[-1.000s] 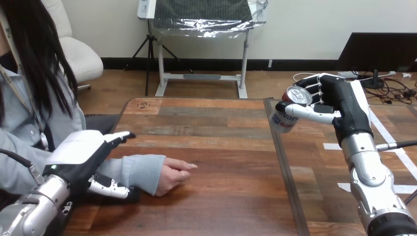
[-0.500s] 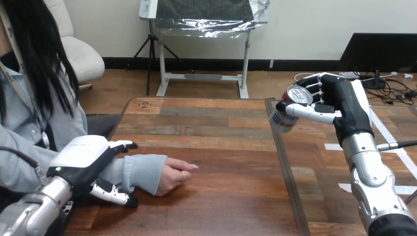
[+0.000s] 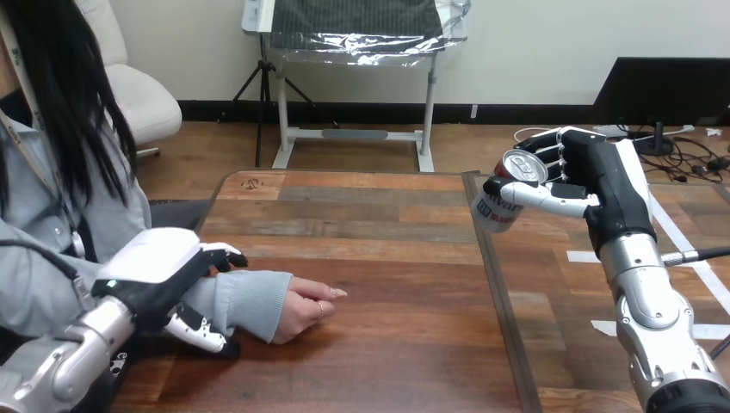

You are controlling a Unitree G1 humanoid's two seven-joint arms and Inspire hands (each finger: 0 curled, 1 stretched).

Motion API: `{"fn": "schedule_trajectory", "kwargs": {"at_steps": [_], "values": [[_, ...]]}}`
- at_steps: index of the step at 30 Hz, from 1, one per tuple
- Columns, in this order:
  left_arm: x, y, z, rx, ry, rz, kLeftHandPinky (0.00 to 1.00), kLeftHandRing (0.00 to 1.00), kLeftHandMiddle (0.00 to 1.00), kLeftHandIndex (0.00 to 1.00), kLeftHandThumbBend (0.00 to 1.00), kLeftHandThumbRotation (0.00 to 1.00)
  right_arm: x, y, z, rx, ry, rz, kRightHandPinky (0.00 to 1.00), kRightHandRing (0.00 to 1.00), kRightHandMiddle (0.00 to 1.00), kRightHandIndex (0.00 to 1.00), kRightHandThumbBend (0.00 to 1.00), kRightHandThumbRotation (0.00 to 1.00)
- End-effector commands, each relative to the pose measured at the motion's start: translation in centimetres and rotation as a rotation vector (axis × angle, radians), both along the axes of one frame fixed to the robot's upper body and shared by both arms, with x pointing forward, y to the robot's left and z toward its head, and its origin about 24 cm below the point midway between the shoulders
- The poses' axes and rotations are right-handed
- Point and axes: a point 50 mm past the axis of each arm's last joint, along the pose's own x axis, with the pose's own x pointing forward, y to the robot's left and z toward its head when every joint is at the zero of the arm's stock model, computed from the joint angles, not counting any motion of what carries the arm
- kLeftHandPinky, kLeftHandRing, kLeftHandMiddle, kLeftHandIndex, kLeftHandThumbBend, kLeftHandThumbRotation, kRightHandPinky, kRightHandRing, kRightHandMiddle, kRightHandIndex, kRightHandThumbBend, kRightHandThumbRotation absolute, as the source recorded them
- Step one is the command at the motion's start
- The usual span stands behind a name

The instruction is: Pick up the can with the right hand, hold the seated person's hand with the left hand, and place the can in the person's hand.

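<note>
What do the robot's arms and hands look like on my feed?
The left forearm and right forearm are silver metal with rounded segments. The left hand is black with a large white shell on its back and a small green light near the wrist. The right hand is black too, white along its back. Both have jointed black-and-white fingers.

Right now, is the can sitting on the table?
No, the right hand has its fingers curled round the can and holds it up in the air, clear of the table.
</note>
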Motion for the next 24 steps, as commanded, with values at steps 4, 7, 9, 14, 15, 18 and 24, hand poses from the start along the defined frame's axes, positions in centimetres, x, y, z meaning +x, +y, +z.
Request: {"fn": "schedule_trajectory", "kwargs": {"at_steps": [4, 7, 9, 14, 15, 18, 24], "values": [[1.8, -1.1, 1.6, 0.008, -0.05, -0.033, 0.62, 0.67, 0.71, 0.73, 1.0, 0.19, 1.0, 0.7, 3.1, 0.0, -0.117, 0.032, 0.4, 0.43, 0.48, 0.49, 0.77, 0.0], [1.8, -1.3, 1.5, 0.008, -0.056, -0.037, 0.62, 0.67, 0.71, 0.73, 1.0, 0.18, 1.0, 0.8, 3.1, -0.002, -0.118, 0.035, 0.4, 0.43, 0.48, 0.49, 0.77, 0.0], [1.8, -1.4, 1.5, 0.008, -0.064, -0.042, 0.61, 0.66, 0.7, 0.72, 1.0, 0.17, 1.0, 0.8, 3.1, -0.004, -0.119, 0.038, 0.4, 0.43, 0.48, 0.49, 0.77, 0.0], [1.7, -1.7, 1.2, -0.001, -0.077, -0.046, 0.59, 0.64, 0.68, 0.69, 1.0, 0.13, 1.0, 0.8, 3.1, -0.005, -0.117, 0.042, 0.4, 0.43, 0.48, 0.49, 0.77, 0.0], [1.7, -1.8, 1.1, -0.001, -0.079, -0.046, 0.59, 0.63, 0.68, 0.69, 1.0, 0.13, 1.0, 0.8, 3.1, -0.005, -0.116, 0.042, 0.4, 0.43, 0.48, 0.49, 0.77, 0.0], [1.7, -2.0, 1.0, -0.013, -0.08, -0.046, 0.58, 0.62, 0.66, 0.67, 1.0, 0.09, 1.0, 0.8, 3.0, -0.001, -0.112, 0.047, 0.4, 0.43, 0.48, 0.49, 0.77, 0.0], [1.7, -2.2, 0.7, -0.01, -0.076, -0.043, 0.57, 0.61, 0.65, 0.64, 0.97, 0.05, 0.9, 0.9, 2.8, 0.013, -0.106, 0.062, 0.39, 0.43, 0.48, 0.49, 0.76, 0.0]]}}
